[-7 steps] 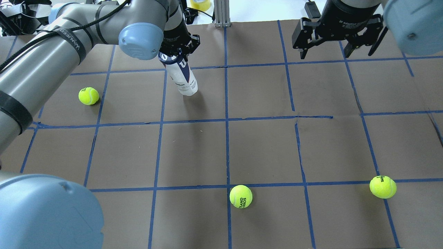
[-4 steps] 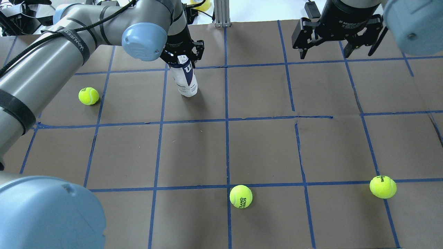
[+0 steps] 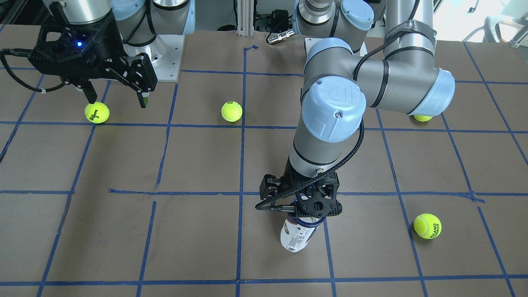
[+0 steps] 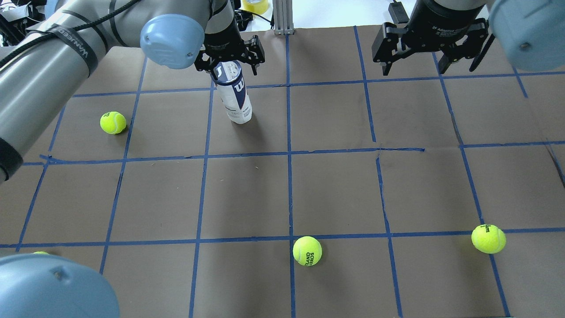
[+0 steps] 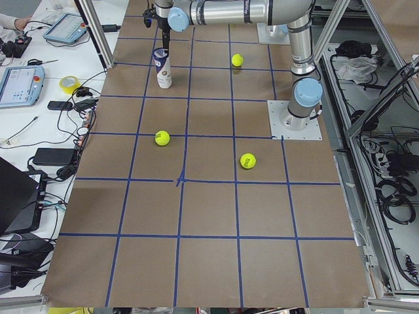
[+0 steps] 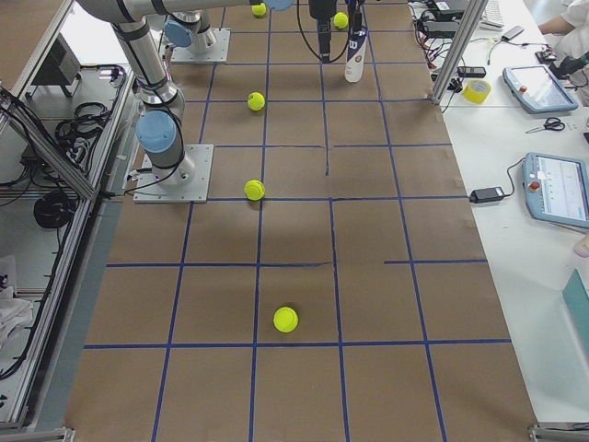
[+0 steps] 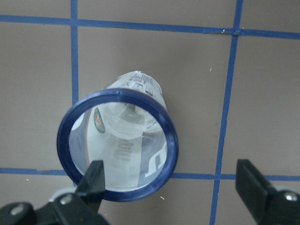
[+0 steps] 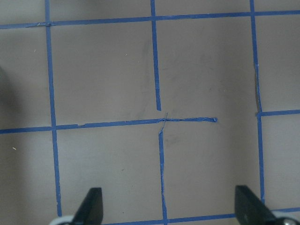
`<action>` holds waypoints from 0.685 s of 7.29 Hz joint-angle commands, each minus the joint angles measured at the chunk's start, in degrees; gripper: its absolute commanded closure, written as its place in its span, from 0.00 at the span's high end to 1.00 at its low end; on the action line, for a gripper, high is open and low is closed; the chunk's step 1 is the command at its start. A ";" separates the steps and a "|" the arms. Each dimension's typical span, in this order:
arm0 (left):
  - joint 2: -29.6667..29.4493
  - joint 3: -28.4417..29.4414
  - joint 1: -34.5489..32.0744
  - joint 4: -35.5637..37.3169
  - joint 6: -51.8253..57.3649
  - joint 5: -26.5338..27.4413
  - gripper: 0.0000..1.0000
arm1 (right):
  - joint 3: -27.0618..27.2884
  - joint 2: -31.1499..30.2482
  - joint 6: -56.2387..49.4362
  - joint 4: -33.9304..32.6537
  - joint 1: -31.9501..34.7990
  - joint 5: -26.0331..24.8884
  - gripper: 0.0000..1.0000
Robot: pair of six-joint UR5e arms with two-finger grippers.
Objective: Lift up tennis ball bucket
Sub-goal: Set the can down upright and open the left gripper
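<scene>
Bucket: the tennis ball bucket (image 4: 234, 95) stands upright on the brown gridded surface (image 4: 335, 190), slightly left of centre, mouth open.
Left end effector: the left end effector (image 4: 230, 59) hovers right over the blue rim, fingers spread; one finger (image 7: 93, 180) overlaps the rim edge in the wrist view.
Right end effector: the right end effector (image 4: 430, 48) hangs released, far right, well apart.
Risk: I'd say an off-centre descent could clip the rim and topple the light tube.
Balls: tennis balls (image 4: 307, 251) lie scattered, none close.

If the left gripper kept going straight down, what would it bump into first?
Probably the bucket: the left gripper points down with open jaws, one finger over the blue rim. Its height above the rim is unclear.
</scene>
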 commanded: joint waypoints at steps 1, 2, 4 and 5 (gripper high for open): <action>3.49 4.59 0.96 -10.37 0.17 -1.39 1.00 | 0.00 0.01 0.00 0.01 0.00 -0.05 1.00; 5.16 5.58 2.18 -13.30 2.26 -1.31 1.00 | 0.00 0.01 0.00 0.01 0.00 -0.05 1.00; 9.20 4.62 6.39 -17.87 9.90 -0.70 1.00 | 0.00 0.01 0.00 0.10 -0.09 -0.14 1.00; 11.31 3.31 8.68 -19.73 11.93 -0.70 1.00 | 0.00 0.01 0.09 0.10 0.00 0.03 1.00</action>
